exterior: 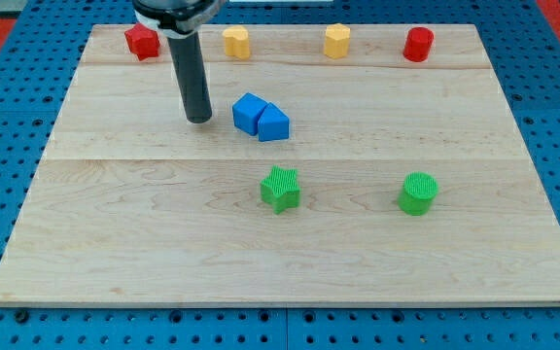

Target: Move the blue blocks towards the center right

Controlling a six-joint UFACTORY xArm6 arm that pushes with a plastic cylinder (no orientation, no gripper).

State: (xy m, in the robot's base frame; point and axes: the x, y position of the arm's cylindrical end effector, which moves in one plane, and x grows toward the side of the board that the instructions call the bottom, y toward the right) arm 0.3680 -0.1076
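Observation:
Two blue blocks sit touching each other a little above the board's middle: a blue cube and, against its right side, a blue triangular block. My tip rests on the board just to the left of the blue cube, a small gap apart from it. The dark rod rises from the tip to the view's top.
Along the top edge stand a red star-like block, a yellow block, a yellow hexagonal block and a red cylinder. A green star and a green cylinder lie below the middle. The wooden board sits on a blue pegboard.

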